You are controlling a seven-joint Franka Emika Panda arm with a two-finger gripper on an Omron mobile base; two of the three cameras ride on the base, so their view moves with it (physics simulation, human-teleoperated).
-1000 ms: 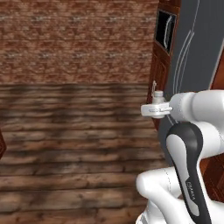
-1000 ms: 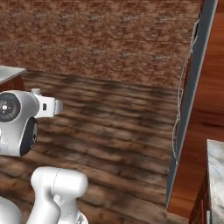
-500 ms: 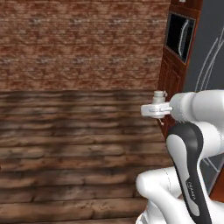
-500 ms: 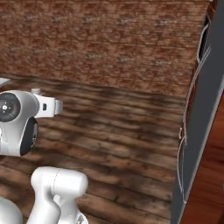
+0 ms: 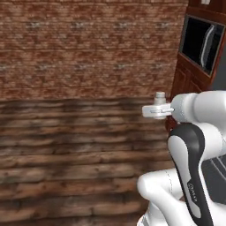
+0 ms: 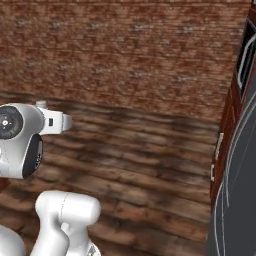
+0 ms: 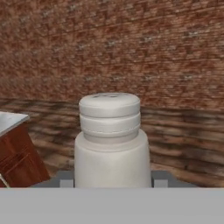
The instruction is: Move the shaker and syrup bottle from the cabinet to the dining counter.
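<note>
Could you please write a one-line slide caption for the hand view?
Gripper holds the pale shaker upright before a brick wall.

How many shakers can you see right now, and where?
1. The shaker stands upright between the gripper fingers in the hand view, carried above the wooden floor before the brick wall. No syrup bottle in sight.

A big white arm with round, smooth parts is seen; a black band with small grey letters is worn on it.
</note>
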